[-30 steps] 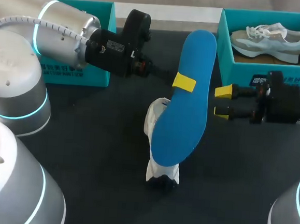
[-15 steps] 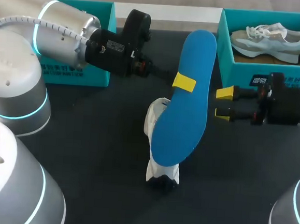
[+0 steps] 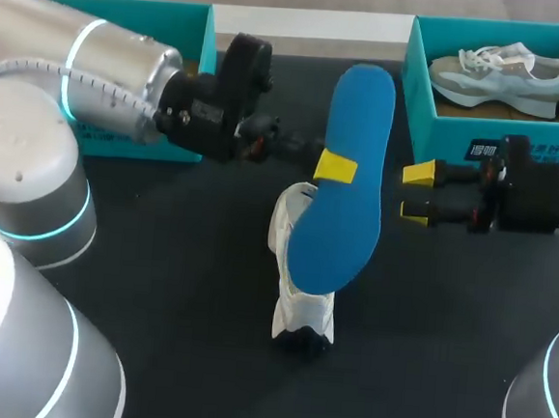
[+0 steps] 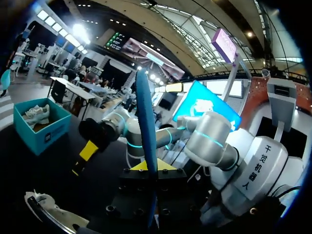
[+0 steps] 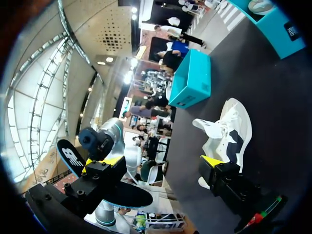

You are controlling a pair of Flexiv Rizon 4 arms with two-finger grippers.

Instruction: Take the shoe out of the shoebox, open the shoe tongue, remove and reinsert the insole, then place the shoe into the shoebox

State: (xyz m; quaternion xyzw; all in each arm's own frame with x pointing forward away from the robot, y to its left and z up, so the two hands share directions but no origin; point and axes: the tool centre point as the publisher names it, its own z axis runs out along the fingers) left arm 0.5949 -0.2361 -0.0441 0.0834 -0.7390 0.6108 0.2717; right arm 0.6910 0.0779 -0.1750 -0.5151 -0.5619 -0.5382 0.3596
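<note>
Surface: a black table (image 3: 176, 288) was seen from above, with 2 teal cardboard boxes set along its far edge.
Insole: a long blue foot-shaped insole (image 3: 344, 195) was held tilted above the table's middle, its lower end over the shoe; whether the 2 touched could not be told.
Left gripper: the left gripper (image 3: 333, 165) was clamped on the insole at about mid-length, 1 yellow tip laid on the blue face. From the left wrist, the insole was seen edge-on between the 2 fingers.
Shoe: a white laced sneaker with dark patches (image 3: 296, 307) was lying on the table, outside both boxes.
Right gripper: the right gripper (image 3: 414, 192) was held near the insole's edge, apart from it, its 2 fingers spread with nothing between them.
Right shoebox: inside the right teal shoebox (image 3: 431, 134) a grey-and-white running shoe (image 3: 503, 72) was lying.
Left shoebox: the left teal shoebox (image 3: 208, 29) was largely hidden by the left arm (image 3: 117, 61); its contents could not be told.
</note>
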